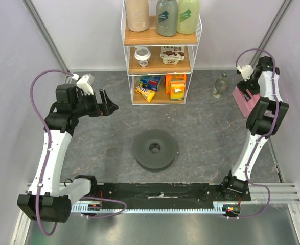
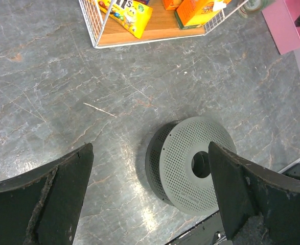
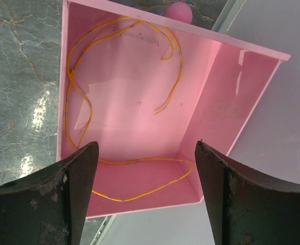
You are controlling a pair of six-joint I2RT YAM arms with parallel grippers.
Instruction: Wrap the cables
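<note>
Right claw (image 3: 145, 153) spread wide over the pink box (image 3: 211, 92), yellow-orange wire (image 3: 139, 162) lying loose inside; left claw (image 2: 150, 150) gaping too, above the surface (image 2: 63, 92) near the grey spool (image 2: 180, 153)

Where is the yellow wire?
In the right wrist view, the yellow wire lies loosely looped inside the pink box, in its left and middle part, under the open right end effector.

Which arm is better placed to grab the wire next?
Right. The right gripper hangs open over the pink box holding the yellow wire; the left gripper faces the spool instead.
</note>
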